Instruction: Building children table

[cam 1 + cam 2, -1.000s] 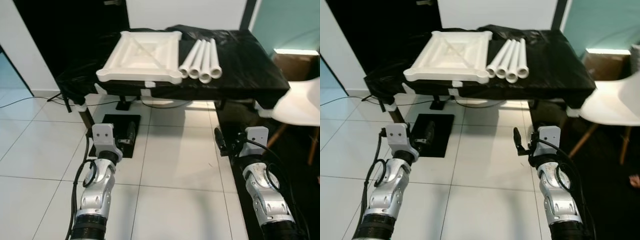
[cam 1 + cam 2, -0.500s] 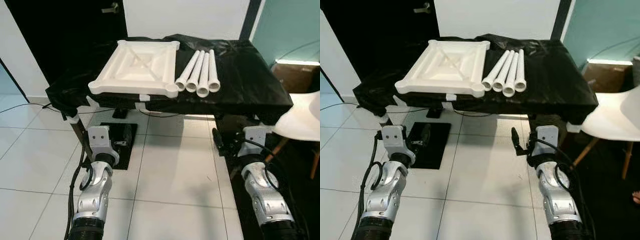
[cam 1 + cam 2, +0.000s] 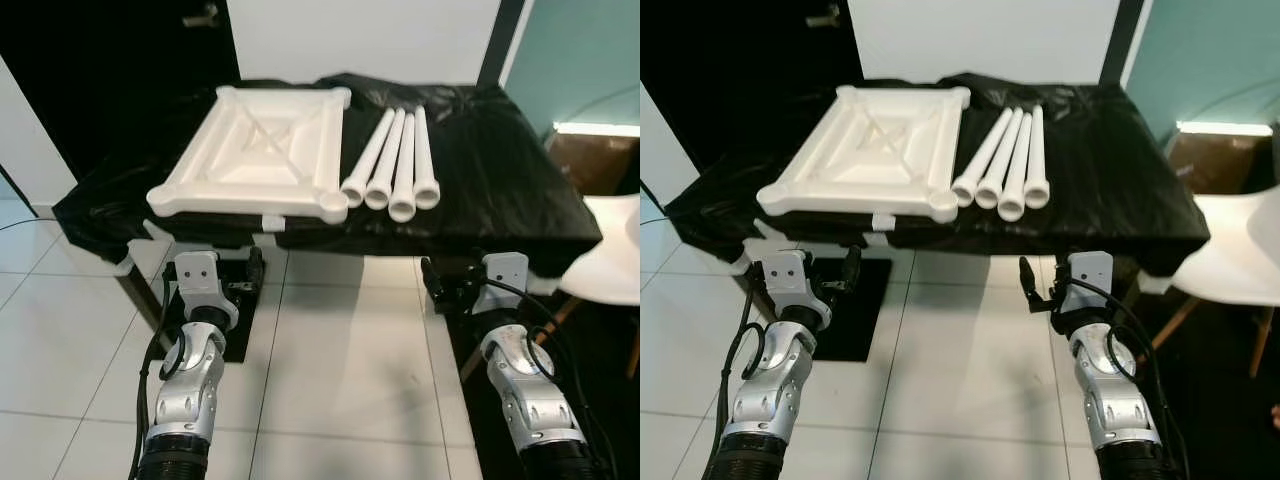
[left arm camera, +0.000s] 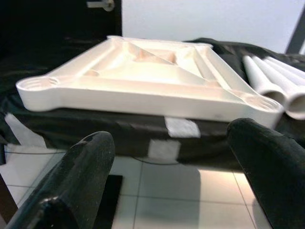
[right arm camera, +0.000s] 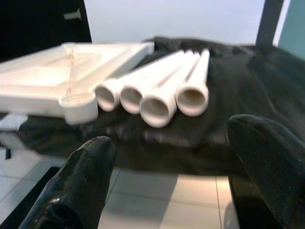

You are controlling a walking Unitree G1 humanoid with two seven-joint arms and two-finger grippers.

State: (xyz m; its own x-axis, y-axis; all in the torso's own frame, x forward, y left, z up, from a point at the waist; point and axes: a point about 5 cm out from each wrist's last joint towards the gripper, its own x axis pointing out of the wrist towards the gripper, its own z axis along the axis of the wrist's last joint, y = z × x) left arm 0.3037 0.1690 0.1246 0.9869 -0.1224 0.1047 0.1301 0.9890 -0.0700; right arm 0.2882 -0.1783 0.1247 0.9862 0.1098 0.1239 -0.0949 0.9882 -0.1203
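A white square tabletop [image 3: 255,150] lies upside down on the black-covered table [image 3: 500,170], its ribbed underside and corner sockets facing up. Several white tube legs [image 3: 395,165] lie side by side just right of it, open ends toward me. Both arms are held low in front of the table's near edge, a little above the height of its top. My left gripper [image 4: 171,133] is open and empty, pointing at the tabletop's near rim. My right gripper [image 5: 171,131] is open and empty too, pointing at the open ends of the legs [image 5: 157,100].
A white chair [image 3: 615,240] stands close at the right beside the table. Under the table's left side, a black mat [image 3: 240,310] lies on the white tiled floor. A dark door and a white wall are behind the table.
The whole view has shifted: the table now sits nearer and lower in the picture, so I have moved closer. Both arms keep the same pose, and the tabletop and legs lie as before.
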